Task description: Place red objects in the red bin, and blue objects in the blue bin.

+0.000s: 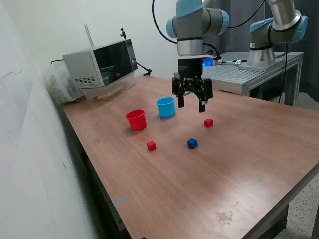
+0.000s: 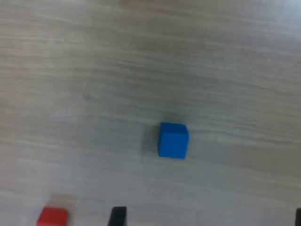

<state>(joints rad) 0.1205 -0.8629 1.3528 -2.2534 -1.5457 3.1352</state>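
My gripper hangs open and empty above the table, just to the exterior view's right of the light-blue cup. The red cup stands upright beside the blue cup. One red cube lies below and right of the gripper, and another red cube lies nearer the front. One dark-blue cube lies between them; a second blue cube is not in view. The wrist view shows the blue cube, a red cube and a dark fingertip at the frame's edge.
A microwave stands at the back on the exterior view's left. A second robot arm on a metal stand is behind the wooden table. A white wall runs along the left side.
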